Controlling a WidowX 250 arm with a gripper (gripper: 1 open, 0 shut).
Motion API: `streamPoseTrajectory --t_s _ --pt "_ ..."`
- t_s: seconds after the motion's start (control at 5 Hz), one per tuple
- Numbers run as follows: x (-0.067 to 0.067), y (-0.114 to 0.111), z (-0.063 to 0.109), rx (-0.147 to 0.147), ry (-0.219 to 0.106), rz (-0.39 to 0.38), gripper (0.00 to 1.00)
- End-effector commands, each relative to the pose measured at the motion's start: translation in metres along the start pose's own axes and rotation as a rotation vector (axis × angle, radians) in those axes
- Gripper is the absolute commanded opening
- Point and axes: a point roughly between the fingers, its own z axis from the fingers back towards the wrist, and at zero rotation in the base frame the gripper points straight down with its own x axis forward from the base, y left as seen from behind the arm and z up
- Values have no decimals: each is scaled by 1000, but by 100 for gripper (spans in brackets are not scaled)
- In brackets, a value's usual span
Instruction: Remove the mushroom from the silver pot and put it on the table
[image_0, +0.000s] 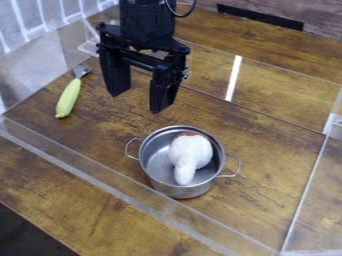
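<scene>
A small shiny silver pot (151, 150) with two loop handles stands on the dark wooden table (80, 150), near the front middle. Inside it lies the white mushroom (189, 157), its reddish-pink cap end toward the pot's far rim. My black gripper (138, 88) hangs above the table, behind and to the left of the pot. It is open, its two fingers spread wide with nothing between them. It does not touch the pot or the mushroom.
A utensil with a long yellow-green handle (67, 97) lies on the table at the left. Clear acrylic walls (80, 165) border the tabletop along the front, the left and the right side.
</scene>
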Motion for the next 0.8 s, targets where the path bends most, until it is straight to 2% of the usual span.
streamPoseTrajectory --t_s 0.0,0.2,0.6 --pt "3 -6 -10 -4 16 54 100" --pt "8 -14 -21 -3 15 57 100" --pt "15 -23 -29 10 2 -30 100"
